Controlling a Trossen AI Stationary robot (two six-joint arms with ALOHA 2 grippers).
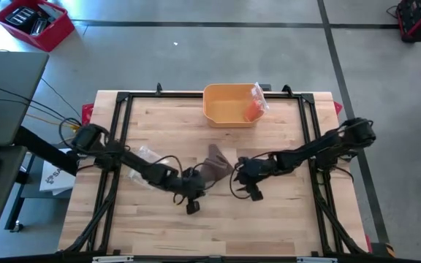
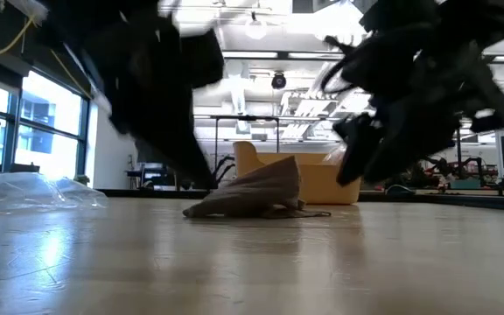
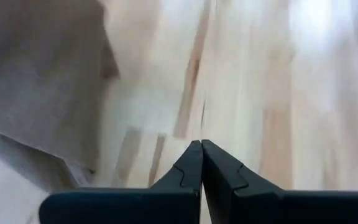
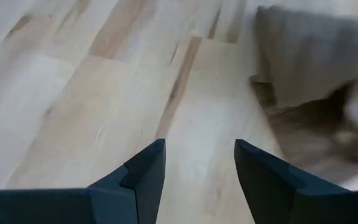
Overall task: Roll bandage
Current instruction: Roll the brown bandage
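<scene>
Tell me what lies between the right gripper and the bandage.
Nothing: in the right wrist view only bare table separates the open right gripper from the bandage. The high view agrees.

Right gripper (image 4: 199,163): two dark, angular fingers (image 4: 143,173) standing apart, a clear gap between the tips, nothing between them. Bare tabletop shows through the gap.

Pale wooden plank tabletop (image 4: 92,93): light boards with darker brown grain streaks running away from the gripper.

Crumpled grey-brown cloth bandage (image 4: 309,93): lies on the wood ahead of the fingers and off to one side, apart from both tips. Its far part is a flatter grey fold; the nearer part is bunched, browner, shadowed.
</scene>
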